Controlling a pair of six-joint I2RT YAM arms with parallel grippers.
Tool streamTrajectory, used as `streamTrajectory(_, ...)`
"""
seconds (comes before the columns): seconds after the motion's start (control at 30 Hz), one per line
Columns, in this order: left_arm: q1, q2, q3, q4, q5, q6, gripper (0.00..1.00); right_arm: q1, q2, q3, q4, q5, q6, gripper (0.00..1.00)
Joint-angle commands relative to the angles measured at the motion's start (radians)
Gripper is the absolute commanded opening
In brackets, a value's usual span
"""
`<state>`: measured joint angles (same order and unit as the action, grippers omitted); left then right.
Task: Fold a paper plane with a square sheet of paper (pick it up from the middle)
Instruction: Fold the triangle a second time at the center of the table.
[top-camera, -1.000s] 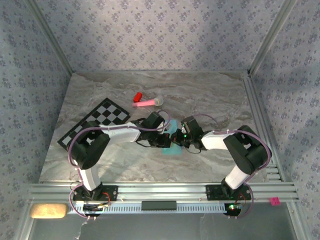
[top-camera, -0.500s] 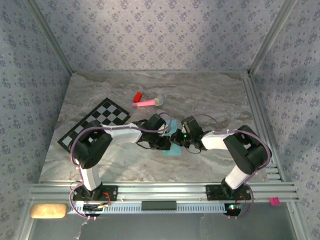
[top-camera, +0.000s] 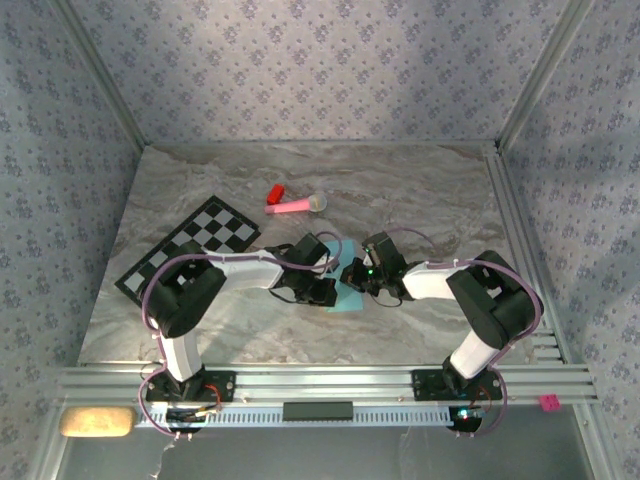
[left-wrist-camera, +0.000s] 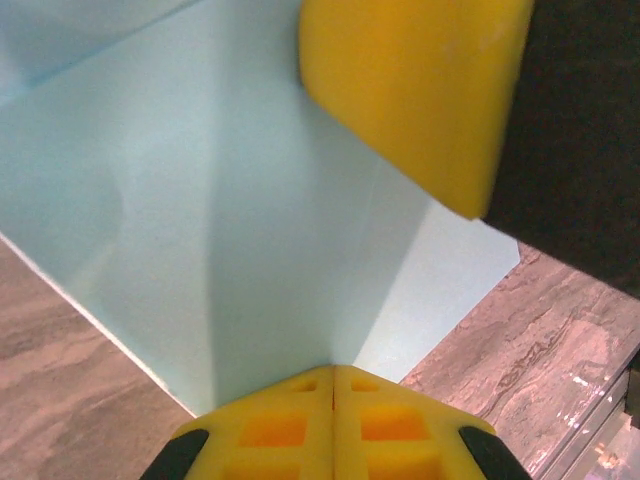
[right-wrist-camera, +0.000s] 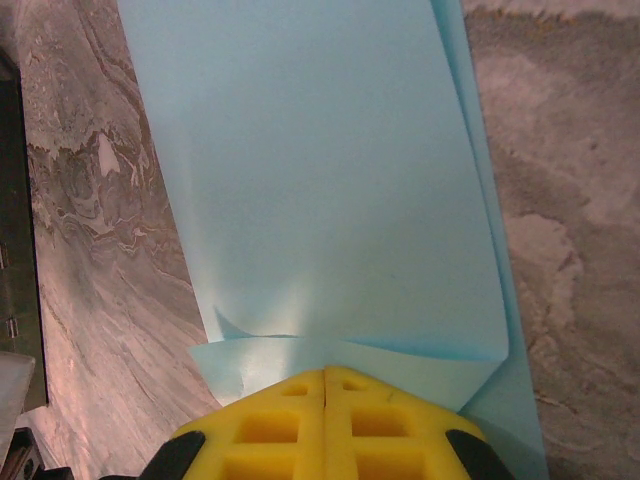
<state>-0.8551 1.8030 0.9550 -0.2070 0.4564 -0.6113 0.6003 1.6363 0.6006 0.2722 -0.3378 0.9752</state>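
In the top view, the square sheet of paper (top-camera: 347, 299) is seen lying on the bench (top-camera: 440, 200) to the right of the checkered mat (top-camera: 195, 247), apart from it. It is only partly folded, so no finished paper plane is shown. The left claw (top-camera: 322, 291) and the right claw (top-camera: 354, 276) are set close together over the sheet, also right of the mat; by that closeness a short crease can be worked from both ends. A pink stick toy (top-camera: 297, 205) and a small red piece (top-camera: 274, 192) lie beyond the mat's far right corner, out of the working area

In the left wrist view, the left claw (left-wrist-camera: 333, 385) is clenched, its yellow tips shut flat against one another and set where two edges of the light-blue sheet (left-wrist-camera: 230, 200) meet. Whether a layer is nipped between the tips or only pressed under them cannot be told. A yellow finger (left-wrist-camera: 410, 90) of the other claw is held on the sheet opposite, presumably as a weight against sliding

In the right wrist view, the right claw (right-wrist-camera: 325, 385) is likewise clenched and is laid on a narrow turned-over flap (right-wrist-camera: 400, 362) at the sheet's (right-wrist-camera: 320, 170) edge. The shut tips are judged to serve as a blunt presser for flattening that fold, the hard backing being given by the marbled bench (right-wrist-camera: 90, 200)
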Motion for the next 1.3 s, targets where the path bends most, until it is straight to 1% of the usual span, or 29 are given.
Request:
streamTrajectory(0.0, -0.013, -0.002, -0.030, -0.019, 0.010, 0.015, 0.09, 0.001, 0.047, -0.041, -0.119, 0.037, -0.020, 0.01)
streamTrajectory(0.37, -0.016, -0.036, -0.092, -0.011, 0.039, 0.000, 0.09, 0.001, 0.056, -0.040, -0.126, 0.041, -0.025, 0.01)
streamTrajectory(0.63, -0.015, -0.061, -0.150, 0.017, 0.084, -0.018, 0.12, 0.000, 0.058, -0.042, -0.125, 0.040, -0.023, 0.01)
streamTrajectory(1.0, -0.016, -0.102, -0.215, 0.033, 0.094, -0.034, 0.13, 0.000, 0.054, -0.042, -0.132, 0.046, -0.023, 0.01)
streamTrajectory(1.1, -0.016, -0.115, -0.240, 0.071, 0.111, -0.052, 0.13, 0.001, 0.053, -0.044, -0.130, 0.047, -0.021, 0.01)
streamTrajectory(1.27, -0.015, -0.149, -0.226, 0.088, 0.130, -0.048, 0.13, 0.004, 0.054, -0.042, -0.124, 0.044, -0.020, 0.01)
